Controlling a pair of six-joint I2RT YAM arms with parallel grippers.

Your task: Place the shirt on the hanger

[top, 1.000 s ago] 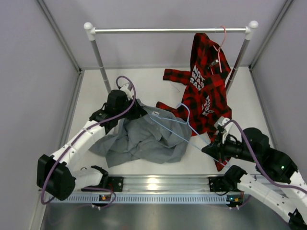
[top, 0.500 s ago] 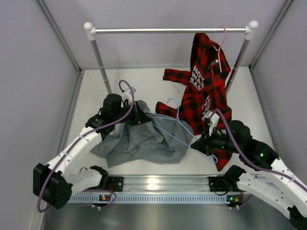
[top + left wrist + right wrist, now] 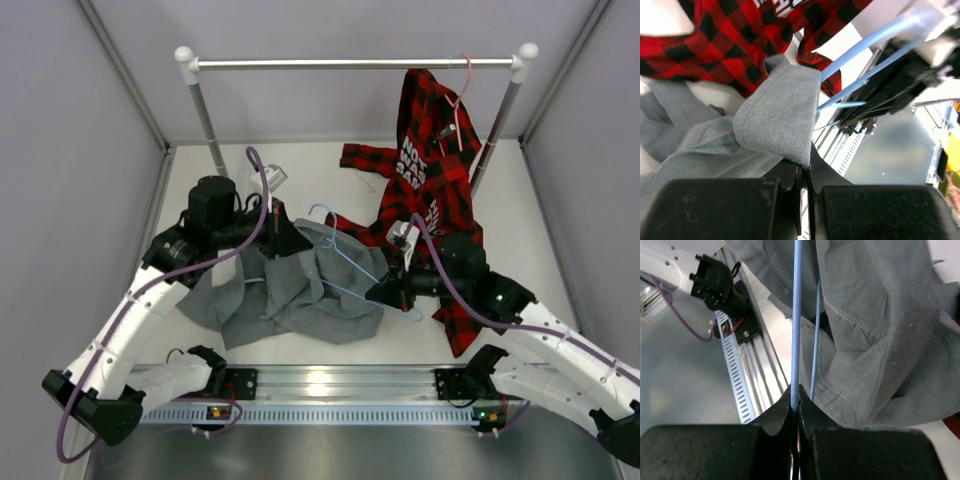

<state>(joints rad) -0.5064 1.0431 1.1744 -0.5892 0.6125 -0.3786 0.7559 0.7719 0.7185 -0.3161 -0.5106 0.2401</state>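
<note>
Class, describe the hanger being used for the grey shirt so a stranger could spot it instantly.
In front of the clothes rail lies a crumpled grey shirt. The hanger is the thin light-blue wire one poking out of it, pinched by the right gripper, unlike the pink hanger up on the rail.

— What encloses the white worktop?
— Plain grey walls on three sides.
— And beyond the left gripper?
— A metal clothes rail on two posts, spanning the back.
</note>
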